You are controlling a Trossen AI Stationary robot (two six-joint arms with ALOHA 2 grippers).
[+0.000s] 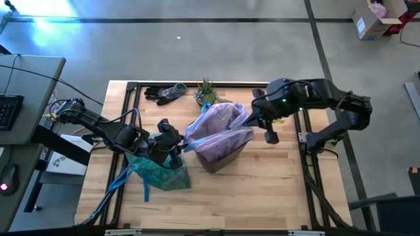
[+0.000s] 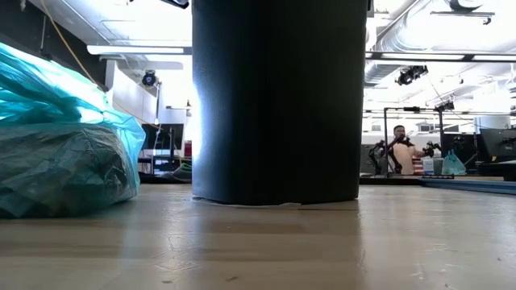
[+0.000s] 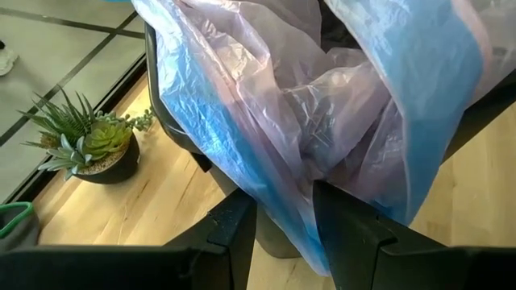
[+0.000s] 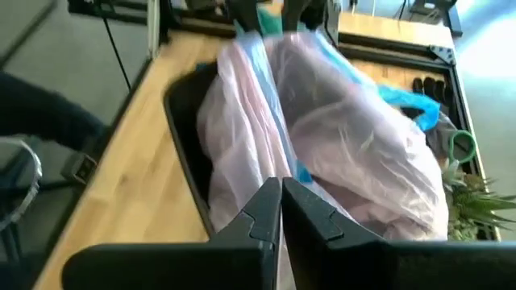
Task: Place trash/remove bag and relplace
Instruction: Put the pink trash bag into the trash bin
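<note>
Right gripper (image 4: 280,211) is pinched together, empty, above the pink liner (image 4: 339,137); left gripper (image 3: 284,213) seems clamped on its opposite edge. Pulling unevenly could tear the film or tip the bin (image 1: 223,159).

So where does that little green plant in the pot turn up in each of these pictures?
High view: the potted plant stands at the table's far edge, right of the dark gloves, behind the black bin.
Low view: not in it; the bin fills the middle.
Left wrist view: at the left, beside the bin.
Right wrist view: much of its foliage, lower right edge.
Shared landmark: the bin with its pink bag.
</note>
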